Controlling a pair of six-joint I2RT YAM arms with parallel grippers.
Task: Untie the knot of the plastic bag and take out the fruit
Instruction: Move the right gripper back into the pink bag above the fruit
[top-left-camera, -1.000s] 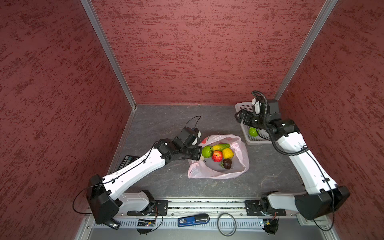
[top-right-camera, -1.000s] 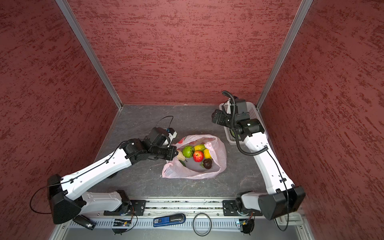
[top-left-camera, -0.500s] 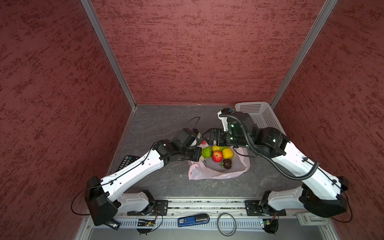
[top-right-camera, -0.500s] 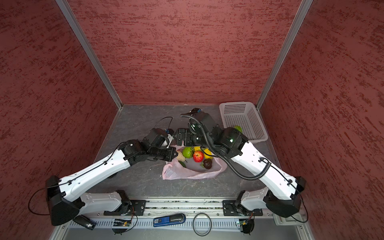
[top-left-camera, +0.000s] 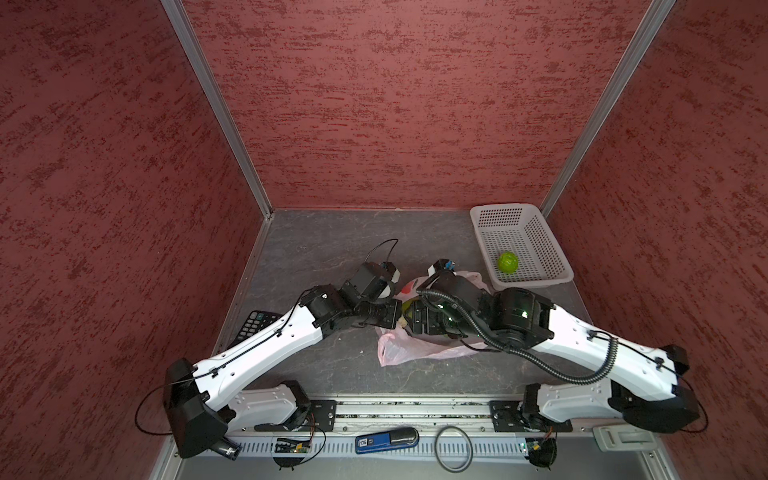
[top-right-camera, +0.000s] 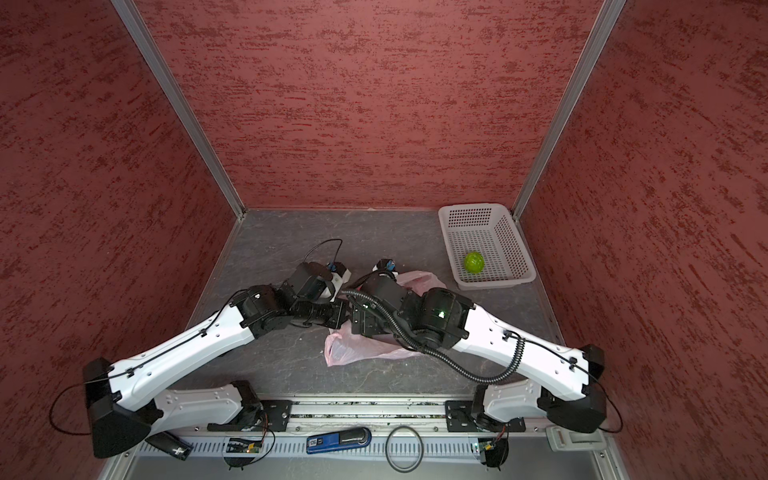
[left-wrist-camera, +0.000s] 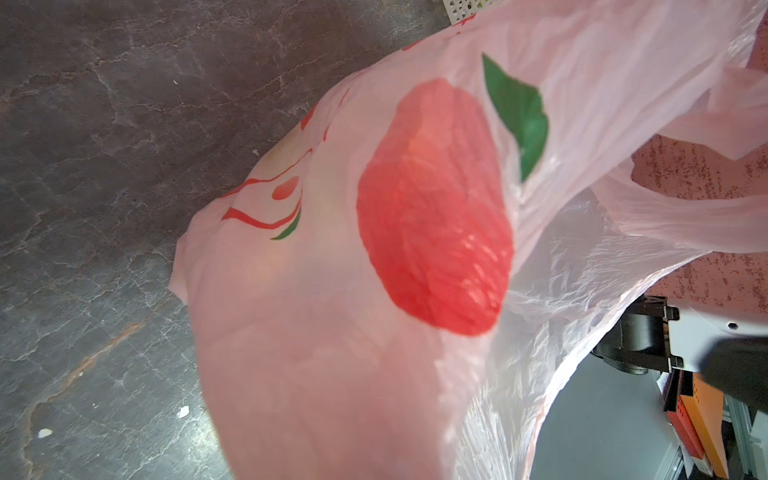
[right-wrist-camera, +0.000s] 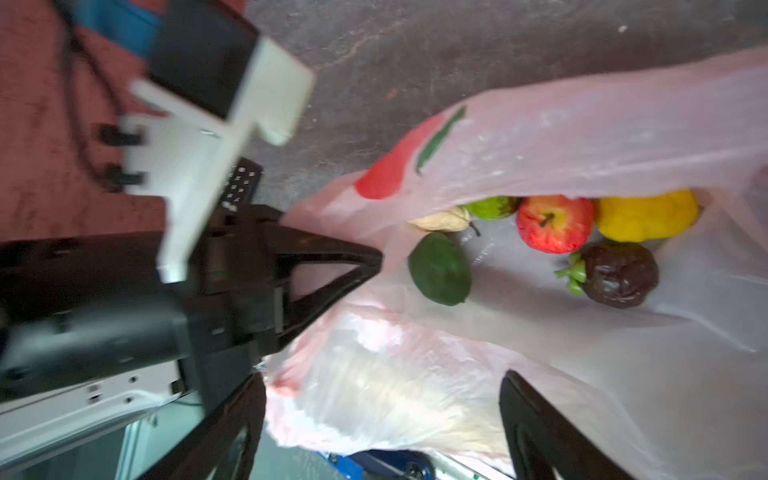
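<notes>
While right hand (right-wrist-camera: 382, 378) gapes, fruit (right-wrist-camera: 555, 224) lies just beyond.

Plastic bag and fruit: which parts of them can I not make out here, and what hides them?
- Right wrist view: motion blur; the edge of the plastic bag covers part of the fruit, so their number is uncertain.
- Both top views: the right arm covers nearly all the fruit in the bag.
- Left wrist view: pink bag film fills most of the frame; the fruit behind it is hidden.
</notes>
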